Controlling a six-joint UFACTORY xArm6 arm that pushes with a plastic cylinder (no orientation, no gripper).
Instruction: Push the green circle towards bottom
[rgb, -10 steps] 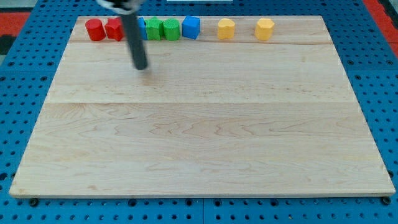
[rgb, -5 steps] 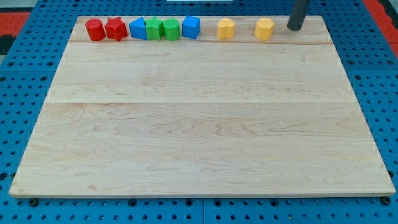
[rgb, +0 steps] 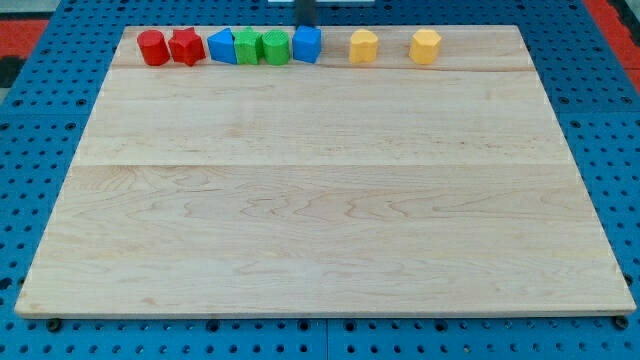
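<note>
Several blocks stand in a row along the board's top edge. Two green blocks sit side by side, the left one and the right one; the right one looks rounder, but their shapes are hard to tell apart. My tip is at the view's top, just above the blue cube and up and to the right of the green pair. Only the rod's short lower end shows.
A red cylinder and a red star stand at the row's left, then a blue block touching the green pair. Two yellow blocks stand to the right. The wooden board lies on a blue pegboard.
My tip swung from the left near the red and blue blocks to the board's top right corner, then back left to just above the blue cube. No block has moved.
</note>
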